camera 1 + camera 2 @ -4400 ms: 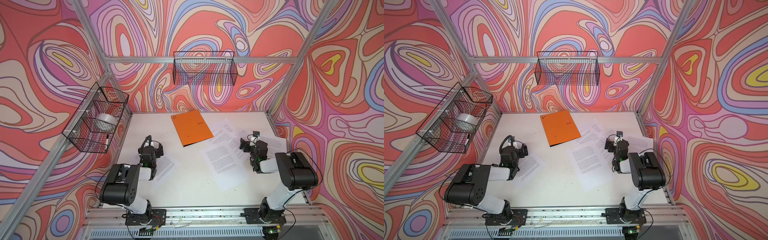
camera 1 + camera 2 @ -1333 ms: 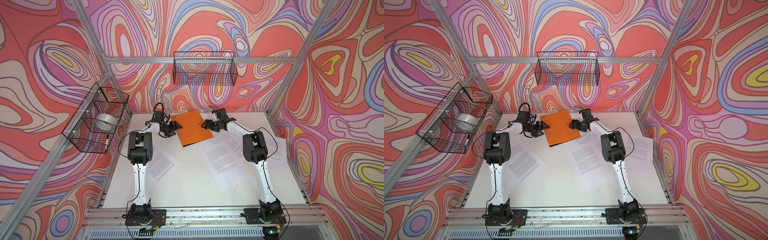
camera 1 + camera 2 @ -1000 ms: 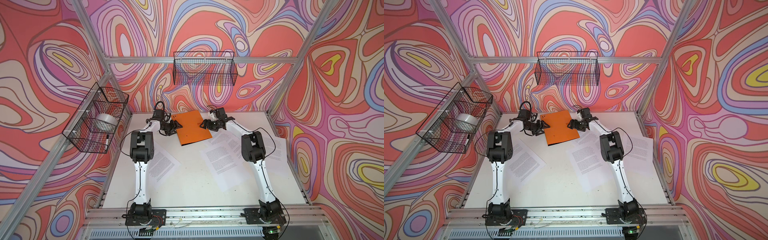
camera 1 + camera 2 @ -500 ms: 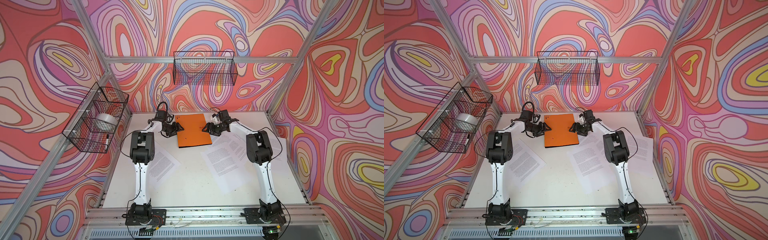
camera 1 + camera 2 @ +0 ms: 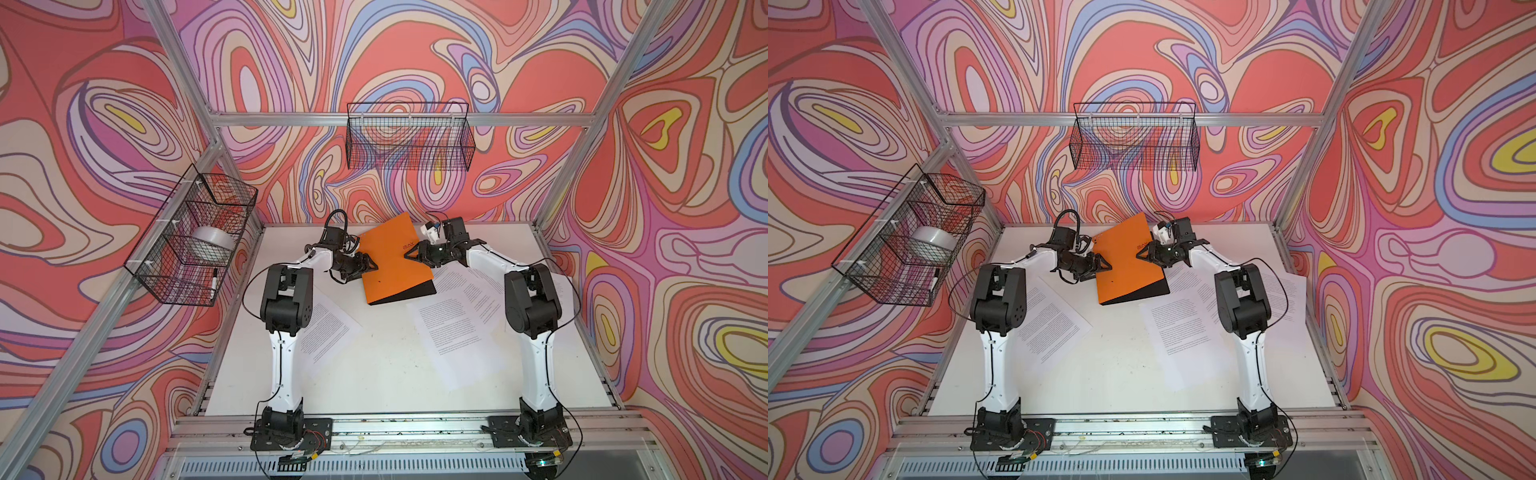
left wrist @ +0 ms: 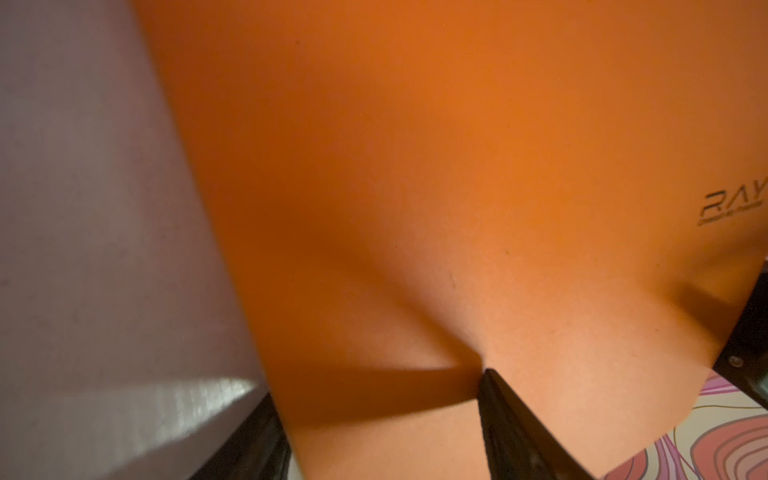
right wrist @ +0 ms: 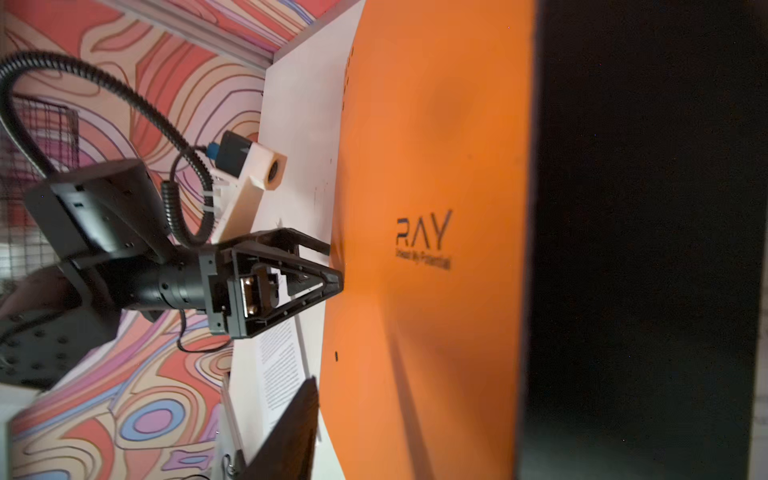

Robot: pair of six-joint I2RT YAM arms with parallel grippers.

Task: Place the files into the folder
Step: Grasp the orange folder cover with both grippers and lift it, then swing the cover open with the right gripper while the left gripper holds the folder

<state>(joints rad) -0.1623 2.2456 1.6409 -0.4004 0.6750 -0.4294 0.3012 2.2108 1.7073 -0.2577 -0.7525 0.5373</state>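
Note:
The orange folder [image 5: 392, 266] [image 5: 1127, 266] lies at the back middle of the white table. Its cover is tilted up on the right, and a black inside face [image 5: 415, 291] shows beneath it. My left gripper [image 5: 371, 266] [image 6: 378, 386] is open at the folder's left edge and dents the card. My right gripper [image 5: 411, 256] [image 5: 1142, 254] straddles the cover's right edge near the logo. One of its fingers [image 7: 295, 424] shows a little apart from the orange face; the other is hidden. White printed files lie on the table at the left [image 5: 328, 332] and at the right [image 5: 453, 328].
More sheets [image 5: 478, 291] spread under and beside the right arm. A wire basket [image 5: 409, 137] hangs on the back wall. A second basket [image 5: 195, 237] on the left wall holds a white roll [image 5: 210, 243]. Aluminium posts frame the table.
The folder's cover has lifted on its right side, showing black beneath, where half a second ago it lay flat. My right jaws have narrowed round its edge. The left gripper has stayed open.

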